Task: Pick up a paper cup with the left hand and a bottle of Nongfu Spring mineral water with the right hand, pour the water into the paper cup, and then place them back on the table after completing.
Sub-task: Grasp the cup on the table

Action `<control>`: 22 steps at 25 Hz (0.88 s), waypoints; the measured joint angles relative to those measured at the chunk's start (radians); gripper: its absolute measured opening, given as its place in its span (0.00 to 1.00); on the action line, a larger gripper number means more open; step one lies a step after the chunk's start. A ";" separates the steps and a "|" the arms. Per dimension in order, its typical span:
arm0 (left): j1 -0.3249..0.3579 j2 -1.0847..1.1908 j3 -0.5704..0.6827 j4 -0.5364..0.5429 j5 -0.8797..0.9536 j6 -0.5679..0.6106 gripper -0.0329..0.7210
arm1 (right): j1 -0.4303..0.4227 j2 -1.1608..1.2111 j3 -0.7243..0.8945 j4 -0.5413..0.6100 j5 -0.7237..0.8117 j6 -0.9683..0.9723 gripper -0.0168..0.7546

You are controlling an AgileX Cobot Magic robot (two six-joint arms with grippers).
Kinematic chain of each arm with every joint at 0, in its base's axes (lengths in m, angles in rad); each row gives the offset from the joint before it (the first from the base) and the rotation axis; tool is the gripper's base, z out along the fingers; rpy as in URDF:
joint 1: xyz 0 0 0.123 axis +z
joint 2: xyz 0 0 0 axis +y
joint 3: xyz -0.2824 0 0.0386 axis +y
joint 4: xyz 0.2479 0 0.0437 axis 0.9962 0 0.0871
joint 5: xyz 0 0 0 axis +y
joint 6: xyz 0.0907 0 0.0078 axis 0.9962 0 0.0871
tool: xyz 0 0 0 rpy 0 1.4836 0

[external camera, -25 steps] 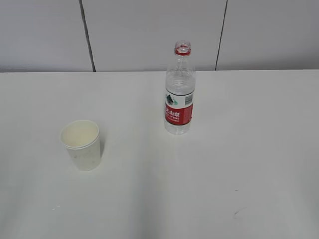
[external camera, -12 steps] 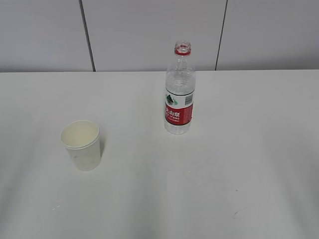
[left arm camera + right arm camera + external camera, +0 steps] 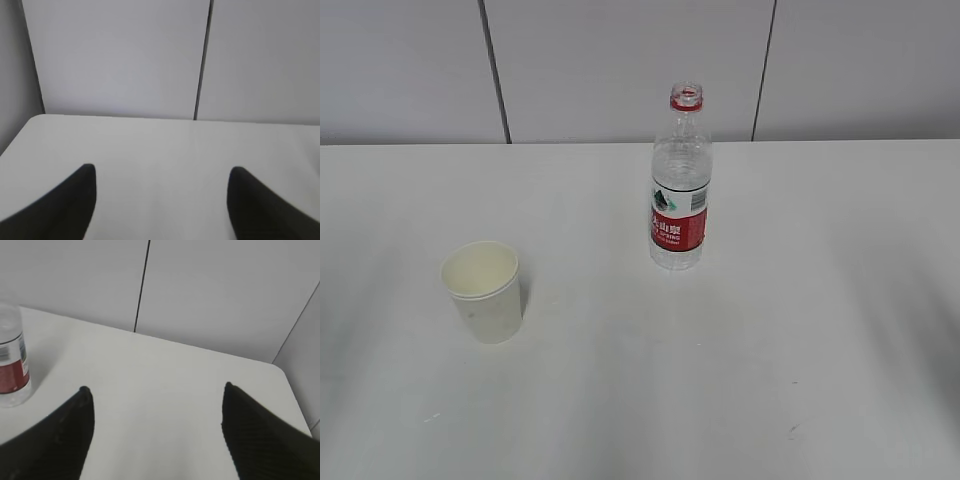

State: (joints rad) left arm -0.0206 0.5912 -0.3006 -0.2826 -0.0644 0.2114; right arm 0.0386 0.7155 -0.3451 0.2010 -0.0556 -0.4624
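A white paper cup (image 3: 484, 291) stands upright at the left of the white table (image 3: 770, 350). An uncapped clear water bottle (image 3: 679, 185) with a red label stands upright behind it, right of centre; I cannot tell its water level. The bottle's lower part also shows at the left edge of the right wrist view (image 3: 12, 362). My left gripper (image 3: 161, 172) is open and empty over bare table; the cup is out of its view. My right gripper (image 3: 156, 390) is open and empty, to the right of the bottle and apart from it. Neither arm shows in the exterior view.
A grey panelled wall (image 3: 620, 60) with dark vertical seams runs behind the table's far edge. The table's far left corner shows in the left wrist view (image 3: 35, 122), its far right corner in the right wrist view (image 3: 277, 370).
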 joint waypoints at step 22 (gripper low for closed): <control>-0.305 0.798 0.001 0.050 -0.677 -0.039 0.71 | 0.009 0.744 -0.002 -0.572 -0.771 0.462 0.78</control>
State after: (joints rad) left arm -0.3259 1.3892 -0.2994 -0.2323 -0.7418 0.1728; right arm 0.0474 1.4594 -0.3470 -0.3713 -0.8267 0.0000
